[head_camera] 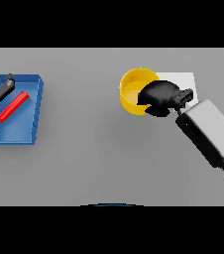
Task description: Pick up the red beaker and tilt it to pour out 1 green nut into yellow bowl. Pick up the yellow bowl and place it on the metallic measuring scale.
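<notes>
The yellow bowl (133,91) sits right of the table's centre, its right side against the pale metallic scale (182,80). My right hand (159,96) lies over the bowl's right rim with its fingers curled round it, hiding that edge and part of the scale. The red beaker (13,106) lies tilted on its side in the blue tray (29,119) at the far left. My left hand (4,89) hovers over the tray's upper left corner, just beyond the beaker's upper end. No green nut shows.
The blue tray takes up the left edge of the table. My right forearm (210,131) slants in from the lower right.
</notes>
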`<state>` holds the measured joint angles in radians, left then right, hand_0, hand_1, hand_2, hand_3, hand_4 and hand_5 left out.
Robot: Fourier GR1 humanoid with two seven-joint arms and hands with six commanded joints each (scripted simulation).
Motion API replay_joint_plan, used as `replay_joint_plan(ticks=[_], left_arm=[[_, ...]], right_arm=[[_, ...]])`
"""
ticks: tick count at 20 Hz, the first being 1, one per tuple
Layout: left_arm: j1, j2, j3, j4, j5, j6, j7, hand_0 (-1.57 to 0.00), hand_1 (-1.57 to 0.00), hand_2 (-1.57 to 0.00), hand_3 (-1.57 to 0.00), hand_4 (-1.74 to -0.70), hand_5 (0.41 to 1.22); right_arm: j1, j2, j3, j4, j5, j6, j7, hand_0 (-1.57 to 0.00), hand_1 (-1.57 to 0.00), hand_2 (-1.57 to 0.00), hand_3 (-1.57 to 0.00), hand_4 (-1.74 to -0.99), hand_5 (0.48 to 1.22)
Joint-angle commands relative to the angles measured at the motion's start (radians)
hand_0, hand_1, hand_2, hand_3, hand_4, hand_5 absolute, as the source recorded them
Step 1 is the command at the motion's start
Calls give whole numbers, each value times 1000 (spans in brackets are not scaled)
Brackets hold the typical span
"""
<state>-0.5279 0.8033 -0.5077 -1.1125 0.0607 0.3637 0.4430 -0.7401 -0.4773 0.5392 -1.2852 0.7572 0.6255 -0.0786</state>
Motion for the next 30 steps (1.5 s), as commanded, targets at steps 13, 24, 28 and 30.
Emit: replay_joint_plan(ticks=[13, 24, 28, 30], left_arm=[[24, 13, 6, -41, 8, 6, 24, 1, 1, 1, 1, -726, 688], [9, 16, 7, -28, -2, 3, 32, 1, 1, 1, 1, -727, 675], [5, 10, -5, -31, -13, 5, 40, 1, 1, 1, 1, -722, 668], [8, 12, -6, -26, -18, 8, 40, 1, 1, 1, 1, -725, 669]], right_arm=[[-53, -88, -136, 316, 52, -217, -86, -1571, -1571, -1495, -1200, -1741, 1221], [-58, -39, -165, 539, 72, -318, -153, -1571, -1571, -1354, -1369, -1741, 1221], [-68, -23, -174, 568, 65, -327, -157, -1464, -1571, -1335, -1451, -1741, 1221], [-60, -25, -180, 567, 58, -323, -156, -1472, -1479, -1420, -1244, -1736, 1221]])
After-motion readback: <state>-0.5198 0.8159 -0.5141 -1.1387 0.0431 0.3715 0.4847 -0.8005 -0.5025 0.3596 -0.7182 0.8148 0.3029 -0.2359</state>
